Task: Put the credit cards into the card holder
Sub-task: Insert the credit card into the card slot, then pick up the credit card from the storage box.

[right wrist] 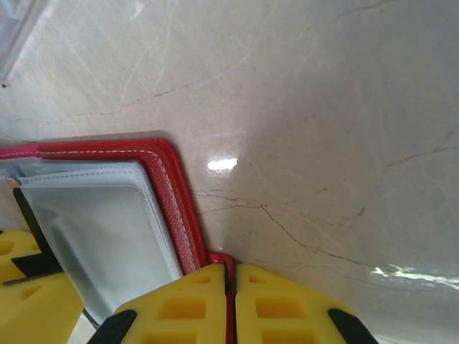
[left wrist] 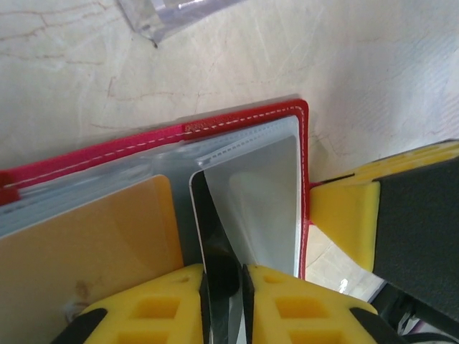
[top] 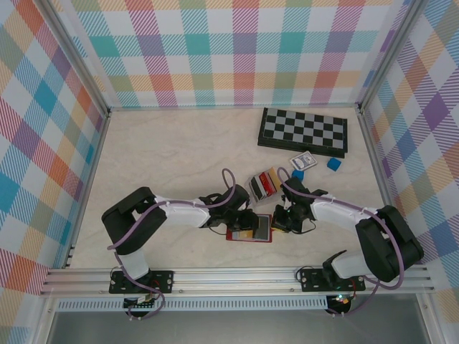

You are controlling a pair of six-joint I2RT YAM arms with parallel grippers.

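You're mid-insertion: the grey card (left wrist: 215, 240) lies mostly inside a clear sleeve (left wrist: 265, 201) of the open red card holder (left wrist: 215, 123), which lies on the table between both arms. Your right gripper (right wrist: 231, 276) is clamped on the holder's edge. The left gripper (left wrist: 224, 276) flanks the card closely; whether it grips, you cannot tell. Next, push the card fully home beside the orange card (left wrist: 93, 244)

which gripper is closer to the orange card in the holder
left. left gripper sits right beside the orange card; right gripper clamps the card holder at its far edge
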